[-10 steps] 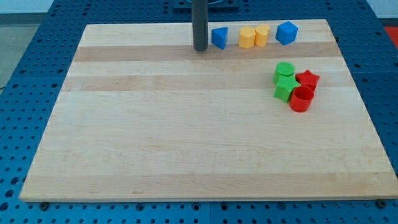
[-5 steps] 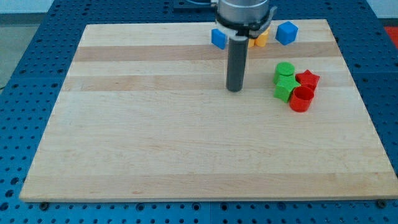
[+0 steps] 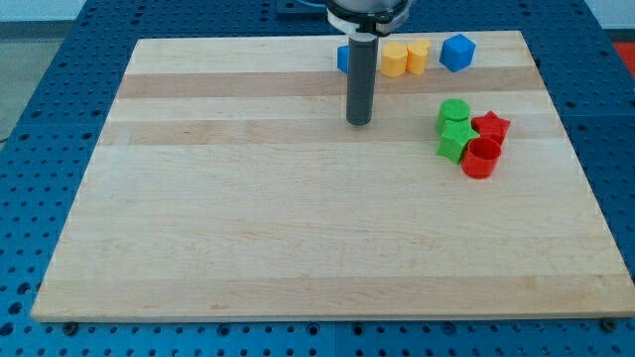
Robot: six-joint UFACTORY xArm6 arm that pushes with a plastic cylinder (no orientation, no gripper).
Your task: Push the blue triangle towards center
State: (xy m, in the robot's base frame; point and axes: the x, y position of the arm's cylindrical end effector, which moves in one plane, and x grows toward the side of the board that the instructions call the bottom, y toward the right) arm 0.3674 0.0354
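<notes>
The wooden worktop [image 3: 248,218] carried every block near the view's top right, and the rod ended in my tip [image 3: 358,122], not a claw, so no spread or pinch applied. Below the blue triangle [image 3: 342,59], apart from it, my tip rested. The rod hid most of that block, so its pointing and long axis could not be told.

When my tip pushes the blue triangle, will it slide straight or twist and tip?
The blue triangle, mostly hidden behind the rod, looks small, rigid and squat, so it probably slides rather than tips. Its angled faces may twist it under an off-centre push. My tip sits below it; the wooden board looks smooth.
</notes>
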